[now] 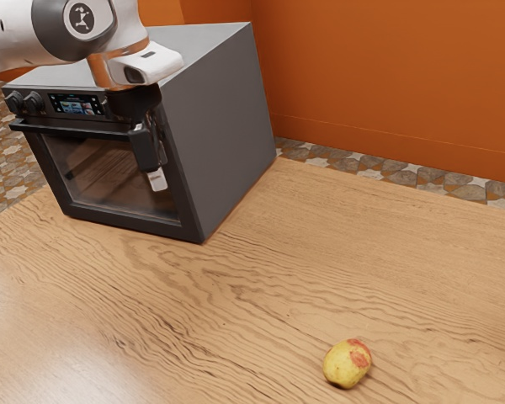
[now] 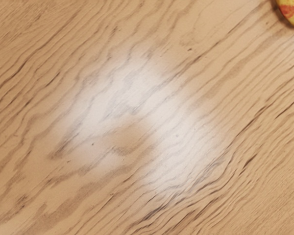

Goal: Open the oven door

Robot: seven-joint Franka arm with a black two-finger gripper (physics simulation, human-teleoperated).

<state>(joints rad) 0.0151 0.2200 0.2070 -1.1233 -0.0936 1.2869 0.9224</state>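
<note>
Oven housing (image 1: 223, 126), upper left of the exterior view: smooth, matt, metal-like. Door pane (image 1: 93, 168): transparent, glossy, glass-like. Door handle (image 1: 67, 129): black, smooth, low sheen. Arm shell (image 1: 13, 46), upper left corner: white, smooth, plastic-like. Tabletop (image 1: 303, 252): grained wood, satin finish; diffuse bright reflection at the wrist view's centre. Wall (image 1: 387, 76), upper right of the exterior view: orange, smooth, matt.

A light-brown wooden table (image 1: 261, 286) with dark, wavy grain carries a boxy, dark-grey oven (image 1: 223, 126) with a glass-fronted door. Well apart from the oven, nearer the exterior camera and toward the exterior view's right, an oval yellow fruit (image 1: 348, 364) with red patches lies directly on the bare wood.
</note>
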